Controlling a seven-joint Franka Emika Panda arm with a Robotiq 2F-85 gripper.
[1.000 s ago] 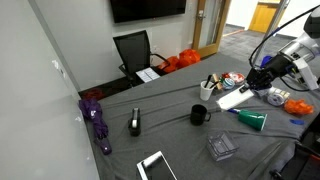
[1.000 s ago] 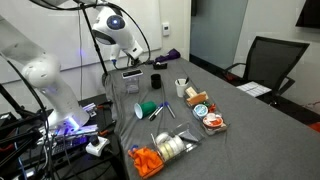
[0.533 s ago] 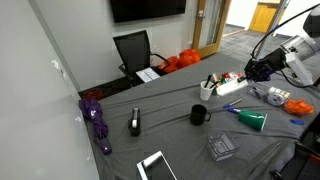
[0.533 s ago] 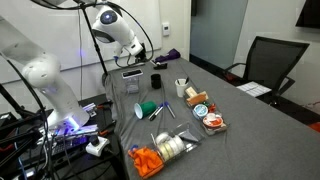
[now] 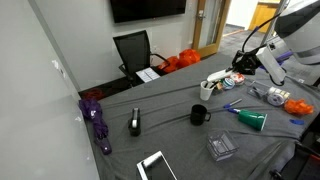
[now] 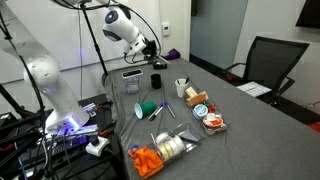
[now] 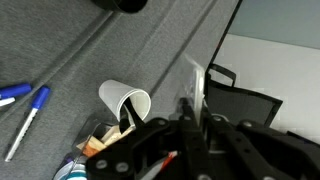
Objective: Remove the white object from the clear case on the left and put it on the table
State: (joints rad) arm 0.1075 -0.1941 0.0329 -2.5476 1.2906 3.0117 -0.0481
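Upper right, the gripper (image 5: 243,64) looks clenched on the white object (image 7: 192,85), held edge-on and well apart from the clear case (image 5: 221,147) at lower right. That thin pinch could slip, dropping it into the white cup (image 7: 125,100) nearby instead of onto bare table (image 5: 175,140).

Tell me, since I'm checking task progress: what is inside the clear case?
Through the clear case a pale flat shape shows within its walls. Its outline and anything beneath it cannot be made out.

White object (image 7: 192,88) between jaws blurred, edge-on; clear case (image 5: 221,147) contents too small to tell.
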